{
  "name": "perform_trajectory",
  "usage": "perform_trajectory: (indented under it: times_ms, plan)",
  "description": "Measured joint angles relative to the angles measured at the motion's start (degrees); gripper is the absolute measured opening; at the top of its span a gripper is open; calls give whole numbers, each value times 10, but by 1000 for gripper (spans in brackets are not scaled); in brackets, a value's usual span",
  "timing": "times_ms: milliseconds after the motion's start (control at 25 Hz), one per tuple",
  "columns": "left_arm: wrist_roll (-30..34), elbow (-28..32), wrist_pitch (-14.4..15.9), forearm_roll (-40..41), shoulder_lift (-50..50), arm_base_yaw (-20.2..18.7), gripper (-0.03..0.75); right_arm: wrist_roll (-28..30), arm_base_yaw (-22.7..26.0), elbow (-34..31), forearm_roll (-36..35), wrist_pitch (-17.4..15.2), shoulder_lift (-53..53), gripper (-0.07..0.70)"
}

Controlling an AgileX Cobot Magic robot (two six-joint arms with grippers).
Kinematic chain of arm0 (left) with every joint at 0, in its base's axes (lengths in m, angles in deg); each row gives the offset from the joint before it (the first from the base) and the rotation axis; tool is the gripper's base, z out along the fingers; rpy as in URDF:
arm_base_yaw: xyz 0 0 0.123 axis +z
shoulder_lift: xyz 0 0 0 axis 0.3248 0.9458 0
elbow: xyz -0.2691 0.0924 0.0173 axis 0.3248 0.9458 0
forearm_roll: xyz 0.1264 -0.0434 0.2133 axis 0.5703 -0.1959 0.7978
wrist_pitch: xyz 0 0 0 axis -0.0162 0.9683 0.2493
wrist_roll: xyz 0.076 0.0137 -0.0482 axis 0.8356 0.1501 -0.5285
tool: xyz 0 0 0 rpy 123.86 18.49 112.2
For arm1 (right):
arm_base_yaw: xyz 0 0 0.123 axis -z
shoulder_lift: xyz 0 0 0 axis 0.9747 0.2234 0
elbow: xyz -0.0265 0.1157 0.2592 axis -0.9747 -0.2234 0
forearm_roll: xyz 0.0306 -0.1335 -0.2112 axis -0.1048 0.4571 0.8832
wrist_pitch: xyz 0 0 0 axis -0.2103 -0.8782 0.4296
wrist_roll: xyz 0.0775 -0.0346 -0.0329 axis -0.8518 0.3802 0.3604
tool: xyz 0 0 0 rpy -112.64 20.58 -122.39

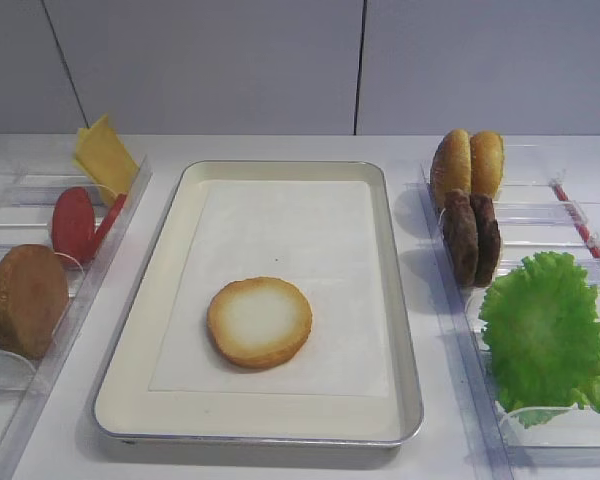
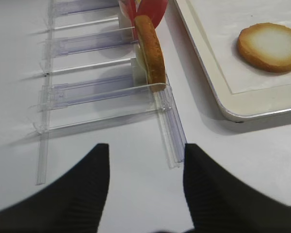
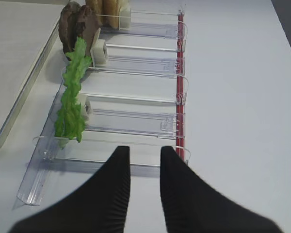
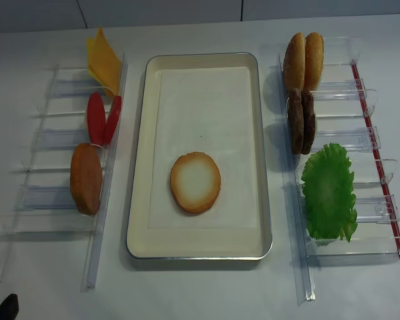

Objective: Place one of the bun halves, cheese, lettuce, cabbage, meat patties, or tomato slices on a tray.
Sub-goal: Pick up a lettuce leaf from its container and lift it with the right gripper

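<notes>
Exterior high: bun half (image 1: 259, 321) cut-face-up, pale cream, browned rim.

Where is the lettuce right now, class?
In the exterior high view the lettuce stands in the clear rack right of the tray, just in front of the meat patties.

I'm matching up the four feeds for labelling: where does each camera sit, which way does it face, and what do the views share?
Exterior high: front of table, angled down at the cream metal-rimmed tray; no robot parts.
Exterior high (realsense): nearly overhead, same tray; no gripper visible.
Right wrist: above the right gripper, jaws slightly apart and empty, facing the frilly green lettuce leaf in the clear plastic rack.
Left wrist: above the open left gripper, facing the left rack.
Shared: the pale-faced round bun half appears in the left wrist and both exterior views.
</notes>
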Motion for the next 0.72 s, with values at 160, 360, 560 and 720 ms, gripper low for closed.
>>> perform_trajectory:
  times_ms: [160,360,560,720]
  plan:
    - [0,0,0,0,0,0,326,0,0,0,0,0,0,188]
    - [0,0,0,0,0,0,326,0,0,0,0,0,0,188]
    - [0,0,0,0,0,0,326,0,0,0,-1,0,0,188]
    - [0,0,0,0,0,0,326,0,0,0,-30,1,0,188]
